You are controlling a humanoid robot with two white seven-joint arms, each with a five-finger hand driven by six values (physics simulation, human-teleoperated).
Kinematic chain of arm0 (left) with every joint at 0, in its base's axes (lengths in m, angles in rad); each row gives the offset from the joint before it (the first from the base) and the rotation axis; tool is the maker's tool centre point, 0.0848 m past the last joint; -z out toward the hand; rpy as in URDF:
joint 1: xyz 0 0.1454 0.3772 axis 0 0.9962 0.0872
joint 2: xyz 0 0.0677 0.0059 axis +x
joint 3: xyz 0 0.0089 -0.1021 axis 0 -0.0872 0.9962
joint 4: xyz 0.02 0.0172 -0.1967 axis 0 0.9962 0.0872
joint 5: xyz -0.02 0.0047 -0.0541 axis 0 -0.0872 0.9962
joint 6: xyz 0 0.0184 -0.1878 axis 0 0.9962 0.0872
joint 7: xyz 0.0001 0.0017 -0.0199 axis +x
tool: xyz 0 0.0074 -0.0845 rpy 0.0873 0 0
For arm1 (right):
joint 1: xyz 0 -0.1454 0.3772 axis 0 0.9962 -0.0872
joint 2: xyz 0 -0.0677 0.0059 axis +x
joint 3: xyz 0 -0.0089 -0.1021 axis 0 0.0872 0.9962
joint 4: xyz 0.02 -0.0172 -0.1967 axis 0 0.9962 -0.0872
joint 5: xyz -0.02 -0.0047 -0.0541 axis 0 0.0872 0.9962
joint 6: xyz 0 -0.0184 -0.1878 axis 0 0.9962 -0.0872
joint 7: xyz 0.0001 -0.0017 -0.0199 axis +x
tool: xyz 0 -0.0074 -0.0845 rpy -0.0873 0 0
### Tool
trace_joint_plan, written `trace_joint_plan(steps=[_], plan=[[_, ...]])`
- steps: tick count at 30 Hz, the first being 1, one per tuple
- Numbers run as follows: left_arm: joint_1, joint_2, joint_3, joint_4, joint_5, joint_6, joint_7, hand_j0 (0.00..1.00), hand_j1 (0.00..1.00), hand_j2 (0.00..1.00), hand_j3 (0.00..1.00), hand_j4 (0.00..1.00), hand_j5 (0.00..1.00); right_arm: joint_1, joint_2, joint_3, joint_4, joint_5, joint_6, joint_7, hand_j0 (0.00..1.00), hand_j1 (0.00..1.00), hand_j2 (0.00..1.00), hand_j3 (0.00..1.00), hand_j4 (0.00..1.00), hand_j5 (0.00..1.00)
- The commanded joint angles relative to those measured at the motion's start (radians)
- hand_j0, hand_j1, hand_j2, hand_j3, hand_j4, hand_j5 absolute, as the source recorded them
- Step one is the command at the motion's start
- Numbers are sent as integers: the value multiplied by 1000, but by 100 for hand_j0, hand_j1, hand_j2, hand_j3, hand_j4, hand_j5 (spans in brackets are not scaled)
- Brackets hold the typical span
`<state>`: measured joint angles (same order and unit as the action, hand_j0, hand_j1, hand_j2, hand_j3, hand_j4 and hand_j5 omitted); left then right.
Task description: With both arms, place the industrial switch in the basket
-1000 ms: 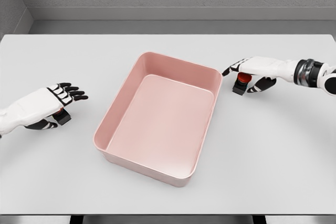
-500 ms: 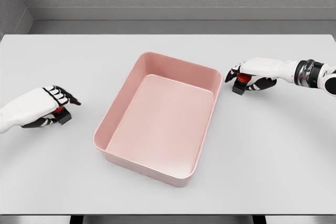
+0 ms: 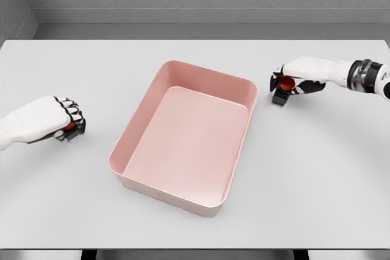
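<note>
Two small industrial switches, red button on black base: likely light, rigid, hard plastic, bit slick. Best hold: pinch black body, not button.

My left hand (image 3: 52, 121) low on tabletop (image 3: 195, 59), fingers curled around left switch (image 3: 69, 130).

My right hand (image 3: 298, 80) reaches inward, fingers closed on right switch (image 3: 283, 89), just beside basket (image 3: 146, 105).

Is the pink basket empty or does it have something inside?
Empty. The pink basket shows only its bare floor. Both switches are outside it, one in the left hand, one in the right hand.
</note>
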<state>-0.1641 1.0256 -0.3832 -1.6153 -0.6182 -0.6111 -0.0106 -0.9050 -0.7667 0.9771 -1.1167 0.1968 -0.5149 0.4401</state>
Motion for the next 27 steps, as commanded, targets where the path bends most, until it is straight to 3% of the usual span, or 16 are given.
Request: trace_joint_plan(steps=[1, 10, 15, 18, 27], plan=[[0, 25, 17, -49, 29, 0, 1, 31, 31, 31, 31, 31, 31, 0, -3, -2, -2, -5, -2, 0, 48, 48, 48, 48, 48, 48], [-3, 74, 75, -133, 86, 0, -2, 29, 29, 29, 29, 29, 29, -25, -10, 2, -15, -4, -33, 2, 44, 44, 44, 44, 44, 44], [-41, 73, 84, -147, 112, 0, 0, 29, 29, 29, 29, 29, 29, -43, -23, 2, -25, -5, -96, 3, 43, 43, 43, 43, 43, 43], [-84, 62, 79, -149, 114, 0, 0, 29, 29, 29, 29, 29, 29, -48, -46, 2, -55, -5, -96, 3, 43, 43, 43, 43, 43, 43], [-127, -44, 64, -149, 117, 0, 1, 29, 29, 29, 29, 29, 29, -77, -60, 0, -132, -5, -96, 17, 43, 43, 43, 43, 43, 43]])
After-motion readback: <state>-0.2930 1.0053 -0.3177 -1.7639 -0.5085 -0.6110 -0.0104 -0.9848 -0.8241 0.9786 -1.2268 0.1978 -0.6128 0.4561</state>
